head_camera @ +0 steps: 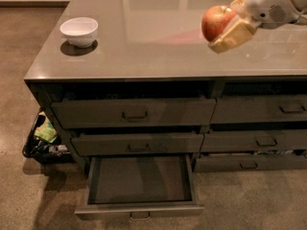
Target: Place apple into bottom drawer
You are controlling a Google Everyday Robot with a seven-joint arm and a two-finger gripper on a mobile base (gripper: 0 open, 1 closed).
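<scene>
The red-orange apple (215, 22) is held in my gripper (229, 26) at the upper right, above the grey countertop (158, 47) near its front edge. The gripper's tan fingers (233, 35) are shut on the apple, and the white arm reaches in from the right. The bottom drawer (139, 186) of the left stack is pulled open and empty, well below and to the left of the apple. The two drawers above it are shut.
A white bowl (79, 31) stands at the counter's left. A dark bin with colourful packets (43, 138) sits on the floor by the cabinet's left side. The right stack of drawers (259, 140) is shut. Brown floor lies in front.
</scene>
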